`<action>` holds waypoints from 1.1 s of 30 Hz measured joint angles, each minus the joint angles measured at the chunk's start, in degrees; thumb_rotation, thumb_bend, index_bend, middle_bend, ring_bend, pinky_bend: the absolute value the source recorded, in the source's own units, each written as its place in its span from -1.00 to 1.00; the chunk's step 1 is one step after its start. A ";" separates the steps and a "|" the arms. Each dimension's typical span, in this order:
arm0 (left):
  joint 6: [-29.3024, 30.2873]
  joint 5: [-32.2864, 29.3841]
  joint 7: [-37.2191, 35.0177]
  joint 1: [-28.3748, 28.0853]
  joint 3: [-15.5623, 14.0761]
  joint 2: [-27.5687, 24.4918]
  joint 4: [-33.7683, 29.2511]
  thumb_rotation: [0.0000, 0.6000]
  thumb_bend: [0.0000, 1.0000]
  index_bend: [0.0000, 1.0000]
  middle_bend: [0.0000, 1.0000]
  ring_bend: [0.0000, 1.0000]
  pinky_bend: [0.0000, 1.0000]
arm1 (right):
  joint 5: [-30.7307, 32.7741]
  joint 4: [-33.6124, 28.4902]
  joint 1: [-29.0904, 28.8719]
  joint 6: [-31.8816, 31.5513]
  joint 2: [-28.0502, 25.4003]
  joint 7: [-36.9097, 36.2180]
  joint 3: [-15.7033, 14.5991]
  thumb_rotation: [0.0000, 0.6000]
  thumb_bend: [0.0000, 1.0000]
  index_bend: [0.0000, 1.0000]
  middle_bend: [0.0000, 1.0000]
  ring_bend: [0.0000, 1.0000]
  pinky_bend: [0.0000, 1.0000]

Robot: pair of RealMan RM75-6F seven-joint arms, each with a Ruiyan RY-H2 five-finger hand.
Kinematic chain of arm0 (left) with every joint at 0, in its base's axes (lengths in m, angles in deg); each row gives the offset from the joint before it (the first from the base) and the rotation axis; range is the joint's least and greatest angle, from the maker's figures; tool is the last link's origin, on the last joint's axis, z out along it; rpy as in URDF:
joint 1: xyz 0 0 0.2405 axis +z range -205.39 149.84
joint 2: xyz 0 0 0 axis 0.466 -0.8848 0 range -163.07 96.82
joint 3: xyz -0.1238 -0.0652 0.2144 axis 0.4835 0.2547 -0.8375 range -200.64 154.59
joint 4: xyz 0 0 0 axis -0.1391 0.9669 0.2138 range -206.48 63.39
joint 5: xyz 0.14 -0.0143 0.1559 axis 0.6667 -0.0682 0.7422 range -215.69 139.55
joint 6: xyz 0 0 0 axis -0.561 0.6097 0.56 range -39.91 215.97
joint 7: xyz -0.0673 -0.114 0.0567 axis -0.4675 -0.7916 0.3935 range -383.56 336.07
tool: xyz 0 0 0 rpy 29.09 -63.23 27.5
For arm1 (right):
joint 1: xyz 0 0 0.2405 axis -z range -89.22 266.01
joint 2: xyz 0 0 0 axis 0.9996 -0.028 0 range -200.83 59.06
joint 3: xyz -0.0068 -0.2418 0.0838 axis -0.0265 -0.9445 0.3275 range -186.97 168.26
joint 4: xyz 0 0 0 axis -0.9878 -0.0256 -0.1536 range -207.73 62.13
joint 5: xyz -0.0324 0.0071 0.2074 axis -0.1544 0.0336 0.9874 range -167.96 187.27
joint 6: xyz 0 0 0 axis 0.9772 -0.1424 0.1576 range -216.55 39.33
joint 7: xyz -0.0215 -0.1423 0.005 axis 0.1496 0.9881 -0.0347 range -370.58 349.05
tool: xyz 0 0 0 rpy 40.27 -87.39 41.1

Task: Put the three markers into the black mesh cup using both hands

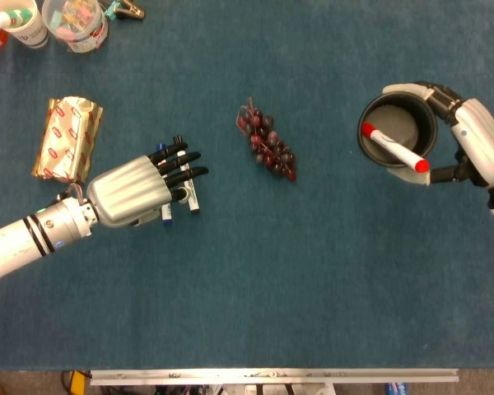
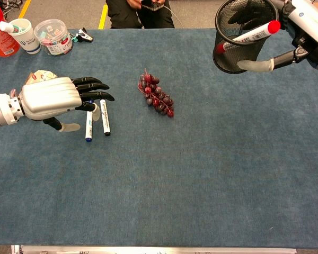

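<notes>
My right hand (image 1: 477, 144) grips the black mesh cup (image 1: 379, 111) at the far right, with its thumb along the outside of the cup (image 2: 228, 50). A red-capped marker (image 1: 393, 148) lies slanted across the cup's mouth, the same marker (image 2: 252, 35) poking out over the rim. Two markers lie on the blue cloth at the left: a blue-capped one (image 2: 88, 126) and a black-capped one (image 2: 104, 117). My left hand (image 1: 136, 191) hovers just over their upper ends with its fingers (image 2: 95, 90) stretched out, holding nothing.
A bunch of dark grapes (image 1: 266, 144) lies mid-table between the hands. A red and gold snack packet (image 1: 66, 138) sits behind my left hand. Two plastic tubs (image 2: 53, 36), an orange bottle (image 2: 0, 32) and a clip (image 2: 85, 36) stand at the far left corner.
</notes>
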 measured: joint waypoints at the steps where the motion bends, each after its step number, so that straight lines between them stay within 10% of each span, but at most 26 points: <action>1: 0.06 -0.19 -0.25 -0.04 -0.16 0.63 0.97 1.00 -0.41 -0.18 -0.79 -1.00 -0.85 | 0.03 0.03 0.05 0.04 -0.03 -0.05 -0.02 1.00 -0.27 -0.23 -0.27 -0.52 -0.51; 33: 4.00 -2.50 -7.67 0.10 -5.51 10.92 17.79 1.00 -0.41 -0.08 -1.00 -1.00 -0.98 | 1.22 0.47 0.70 1.53 0.23 0.66 0.28 1.00 -0.27 -0.23 -0.27 -0.52 -0.51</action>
